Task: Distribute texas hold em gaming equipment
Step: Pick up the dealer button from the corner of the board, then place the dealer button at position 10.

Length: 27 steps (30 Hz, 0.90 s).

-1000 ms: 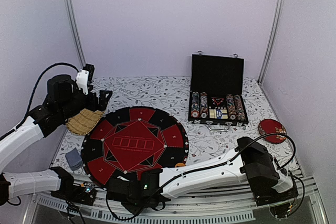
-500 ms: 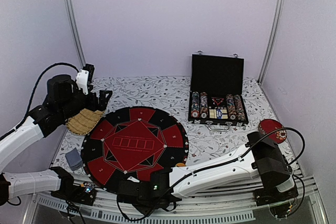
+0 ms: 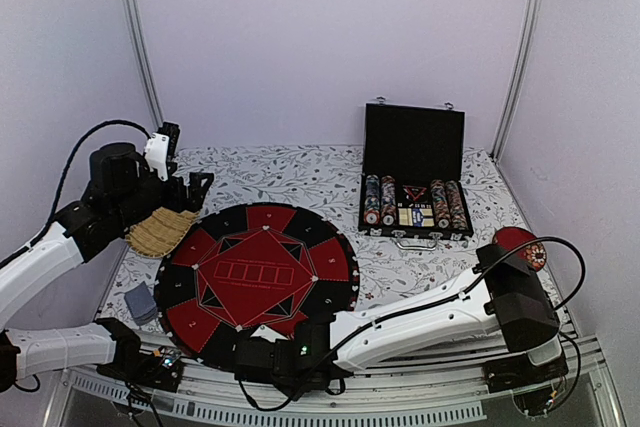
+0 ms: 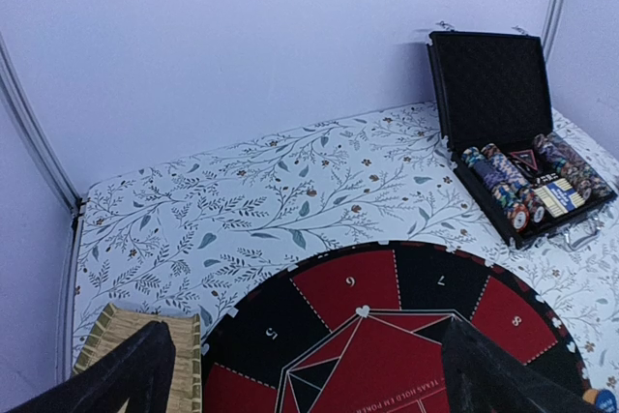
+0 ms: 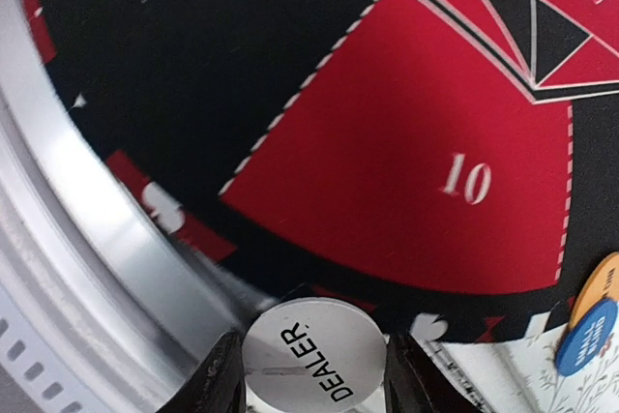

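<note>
My right gripper [image 5: 311, 367] is shut on the white round "DEALER" disc [image 5: 311, 360] and holds it over the near rim of the round red and black poker mat [image 5: 406, 142], by the segment marked 10. An orange disc [image 5: 605, 280] and a blue disc [image 5: 584, 338] lie overlapped just off the mat's edge to the right. In the top view the right gripper [image 3: 262, 335] is at the mat's near edge. A stack of grey-blue backed cards [image 3: 140, 302] lies left of the mat. My left gripper [image 3: 197, 185] is open and empty, raised over the mat's far left edge.
An open black case of poker chips [image 3: 415, 202] stands at the back right; it also shows in the left wrist view [image 4: 527, 171]. A woven straw mat [image 3: 160, 230] lies under the left arm. A red round object [image 3: 518, 245] sits at the right. The metal table rail [image 5: 87, 268] runs beside the right gripper.
My right gripper has moved to the right along the mat's near edge with the DEALER disc in it, and its elbow has swung right. The left arm has not moved.
</note>
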Available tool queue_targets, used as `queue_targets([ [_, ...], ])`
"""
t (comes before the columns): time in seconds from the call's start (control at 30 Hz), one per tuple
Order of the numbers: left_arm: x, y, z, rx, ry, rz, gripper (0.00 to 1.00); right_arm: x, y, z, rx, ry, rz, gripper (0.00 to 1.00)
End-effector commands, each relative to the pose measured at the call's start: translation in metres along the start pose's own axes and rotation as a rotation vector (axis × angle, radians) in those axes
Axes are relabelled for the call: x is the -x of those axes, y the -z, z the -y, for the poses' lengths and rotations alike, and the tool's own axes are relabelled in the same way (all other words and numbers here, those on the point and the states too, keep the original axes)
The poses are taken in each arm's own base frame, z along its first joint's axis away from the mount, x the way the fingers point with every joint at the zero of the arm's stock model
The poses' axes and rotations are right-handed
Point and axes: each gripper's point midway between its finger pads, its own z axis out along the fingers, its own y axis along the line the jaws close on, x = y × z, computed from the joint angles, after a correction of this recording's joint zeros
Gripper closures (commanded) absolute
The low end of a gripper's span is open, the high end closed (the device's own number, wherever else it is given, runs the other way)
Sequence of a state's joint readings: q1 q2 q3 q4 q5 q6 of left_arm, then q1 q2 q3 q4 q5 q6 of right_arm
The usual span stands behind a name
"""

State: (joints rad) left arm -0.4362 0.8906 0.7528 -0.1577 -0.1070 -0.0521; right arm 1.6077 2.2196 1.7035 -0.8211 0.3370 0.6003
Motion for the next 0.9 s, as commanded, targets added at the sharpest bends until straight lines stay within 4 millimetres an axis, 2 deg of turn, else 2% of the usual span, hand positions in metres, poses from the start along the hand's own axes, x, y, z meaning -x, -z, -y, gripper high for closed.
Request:
queue_targets([
  [0.0,0.002,0.001,-0.002,0.007,-0.011,0.017,0.02,0.028,0.019,0.015,-0.004,-0.016,0.093,0.64],
  [0.2,0.002,0.002,-0.002,0.007,-0.012,0.019,0.02,0.05,0.02,0.023,0.028,-0.038,0.151,0.64],
  [0.33,0.001,0.001,-0.002,0.006,-0.013,0.016,0.02,0.063,0.01,0.025,0.068,-0.039,0.163,0.64],
  [0.47,0.0,0.0,-0.002,0.009,-0.012,0.013,0.02,0.061,-0.004,0.028,0.076,-0.035,0.139,0.64],
  [0.63,0.0,0.0,-0.001,0.006,-0.013,0.011,0.02,0.047,-0.021,0.034,0.101,-0.058,0.074,0.63],
  [0.73,-0.001,0.0,-0.002,0.007,-0.015,0.009,0.02,0.035,-0.029,0.035,0.109,-0.058,0.03,0.56],
  [0.87,-0.001,-0.001,-0.001,0.005,-0.015,0.007,0.02,0.031,-0.03,0.039,0.095,-0.06,0.01,0.33],
])
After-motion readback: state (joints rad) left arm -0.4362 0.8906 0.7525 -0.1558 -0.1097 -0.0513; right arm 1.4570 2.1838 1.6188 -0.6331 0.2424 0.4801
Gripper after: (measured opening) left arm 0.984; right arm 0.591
